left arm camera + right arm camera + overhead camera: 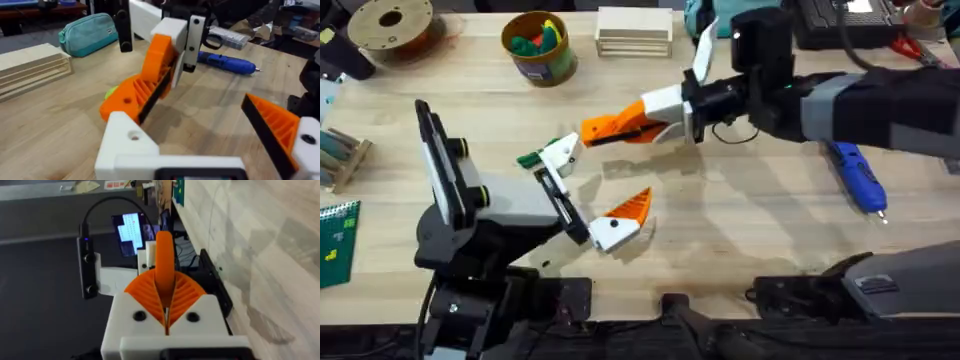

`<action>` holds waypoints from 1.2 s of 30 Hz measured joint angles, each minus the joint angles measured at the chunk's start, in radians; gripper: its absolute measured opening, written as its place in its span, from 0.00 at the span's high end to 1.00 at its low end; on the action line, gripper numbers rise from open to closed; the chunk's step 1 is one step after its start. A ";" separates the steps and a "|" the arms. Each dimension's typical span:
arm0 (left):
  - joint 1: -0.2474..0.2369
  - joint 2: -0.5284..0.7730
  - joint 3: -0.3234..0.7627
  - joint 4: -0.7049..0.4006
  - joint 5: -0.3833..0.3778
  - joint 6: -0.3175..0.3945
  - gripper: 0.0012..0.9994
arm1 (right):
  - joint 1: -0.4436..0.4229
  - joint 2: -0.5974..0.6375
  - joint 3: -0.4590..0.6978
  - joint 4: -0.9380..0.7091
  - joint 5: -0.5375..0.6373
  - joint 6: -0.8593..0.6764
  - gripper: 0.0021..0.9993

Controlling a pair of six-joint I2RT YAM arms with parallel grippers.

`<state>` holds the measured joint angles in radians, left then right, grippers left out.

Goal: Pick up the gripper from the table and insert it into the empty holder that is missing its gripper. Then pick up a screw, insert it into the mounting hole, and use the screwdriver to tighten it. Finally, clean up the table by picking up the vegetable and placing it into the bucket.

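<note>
Reached across the surface from the right side with the right pincer – clamped shut on the orange wedge, ribbed pads pressed to both of its faces. Showed the same in the right wrist view: the wedge stood up out of the closed pads of that pincer. Held the wedge tip low, just beside the bare white holder of the left arm; cannot tell whether touching. From the left wrist, hung close above that holder, wedge slanted down out of the right pincer.

Stood wide apart at the left pincer – one finger a plain white block, the other fitted with its own orange pad.

Lay at the far edge, well apart from both arms: the bucket, with green, red and yellow toy foods piled inside. Sat beside it a slatted wooden box; contents not visible.

Rested flat to the right, under the right arm: the blue screwdriver, bit pointing toward the near edge. Peeked out beside the bare holder: the green vegetable, on the surface.
</note>
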<state>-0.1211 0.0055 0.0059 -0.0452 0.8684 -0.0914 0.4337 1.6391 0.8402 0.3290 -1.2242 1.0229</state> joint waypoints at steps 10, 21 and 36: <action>0.000 0.000 0.000 0.000 0.000 0.000 0.01 | -0.020 0.056 0.000 0.007 -0.139 0.002 0.98; 0.000 0.000 0.000 0.000 0.000 0.000 0.01 | 0.015 0.056 0.000 0.033 -0.191 -0.001 0.98; 0.000 0.000 0.000 0.008 -0.001 -0.006 0.01 | 0.064 0.139 0.092 0.031 -0.180 -0.012 0.98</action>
<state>-0.1211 0.0053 0.0059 -0.0368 0.8677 -0.0971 0.4975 1.7776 0.9324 0.3603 -1.4039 1.0112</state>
